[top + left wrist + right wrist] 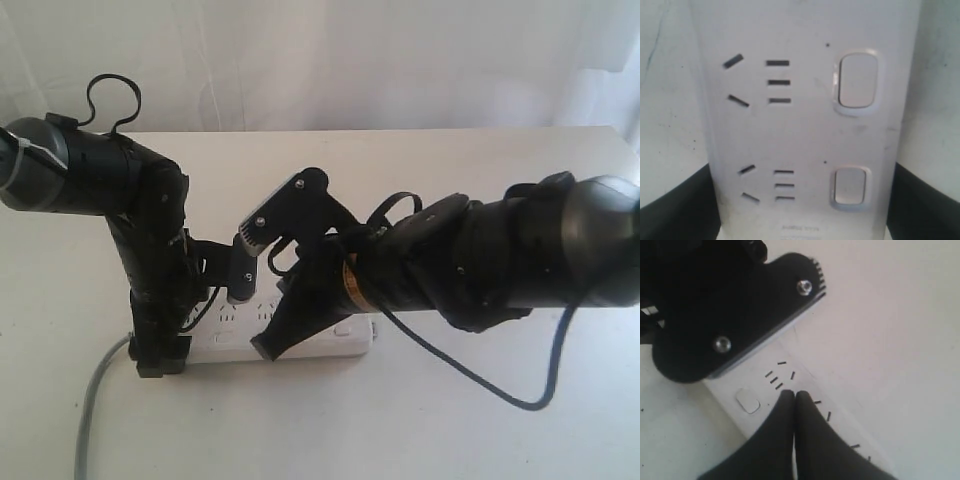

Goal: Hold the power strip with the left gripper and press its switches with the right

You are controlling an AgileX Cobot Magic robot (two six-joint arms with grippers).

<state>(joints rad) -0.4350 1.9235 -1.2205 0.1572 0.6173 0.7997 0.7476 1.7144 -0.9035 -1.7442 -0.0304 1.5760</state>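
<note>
While left end effector (802, 207) clamps power strip (802, 132), right end effector (794, 398) pinched together

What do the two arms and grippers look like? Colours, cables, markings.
Left arm: matte black, grey rounded joint cap with a white tie, black cable loop on top. Left gripper: black fingers. Right arm: thick dark tube, orange ring at the wrist, loose dark cable. Right gripper: black tapered fingers.
</note>
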